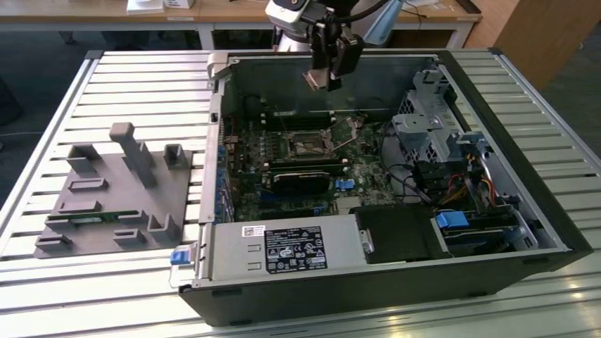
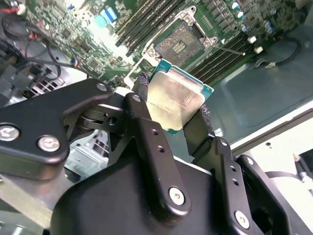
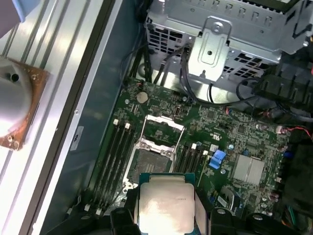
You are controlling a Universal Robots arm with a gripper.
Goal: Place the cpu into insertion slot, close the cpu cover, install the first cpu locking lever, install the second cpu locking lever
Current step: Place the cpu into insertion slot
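My gripper [image 1: 326, 76] hangs above the back of the open computer case, shut on the cpu [image 1: 316, 79]. In both wrist views the cpu [image 2: 177, 95] [image 3: 165, 201] is a silvery square chip on a green base, pinched at two opposite edges between the black fingers [image 2: 145, 115]. The insertion slot [image 1: 305, 146] [image 2: 180, 45] [image 3: 148, 164] lies bare on the green board, below the chip and apart from it. The cpu cover [image 3: 163, 128] is swung open at one edge of the slot.
A grey fixture [image 1: 112, 190] sits on the slatted table at the exterior view's left. In the case are a black heatsink [image 1: 302, 179], a power supply [image 1: 281, 250], a metal drive cage [image 1: 427, 134] with cables, and memory slots [image 3: 115, 152] beside the socket.
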